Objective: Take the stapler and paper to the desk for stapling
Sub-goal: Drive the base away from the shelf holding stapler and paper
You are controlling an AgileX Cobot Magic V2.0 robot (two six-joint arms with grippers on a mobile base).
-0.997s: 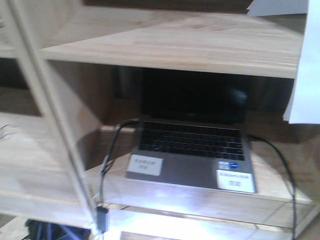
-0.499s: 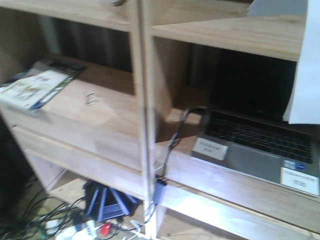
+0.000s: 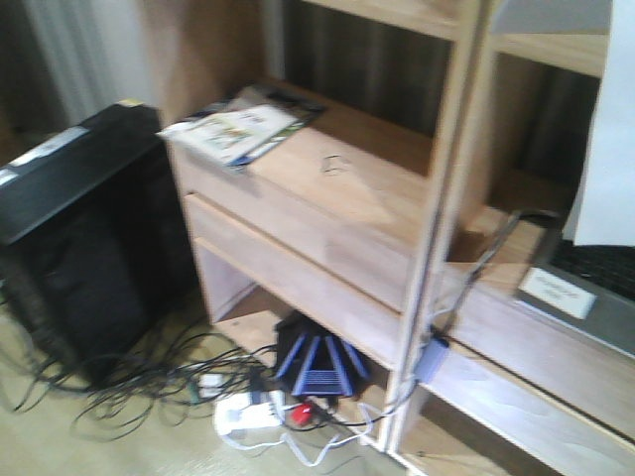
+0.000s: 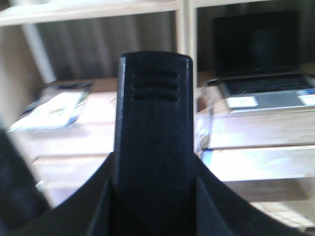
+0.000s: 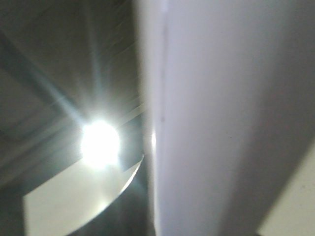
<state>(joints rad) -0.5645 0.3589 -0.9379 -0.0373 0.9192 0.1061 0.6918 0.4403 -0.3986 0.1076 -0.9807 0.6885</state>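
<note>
The laptop [image 3: 605, 322] has slid to the right edge; a black box [image 3: 79, 238] entered at left.

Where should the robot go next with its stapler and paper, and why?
Probably turn the base away from the shelf unit to find the desk. The stapler sits close in the left wrist view and the paper fills the right one, so both seem picked up. Yet the front view shows only that unit, a black box and floor cables, no desk.

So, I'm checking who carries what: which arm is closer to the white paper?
Right. The paper fills the right wrist view, very close; in the front view it hangs at the right edge. The left wrist view doesn't show that paper.
</note>
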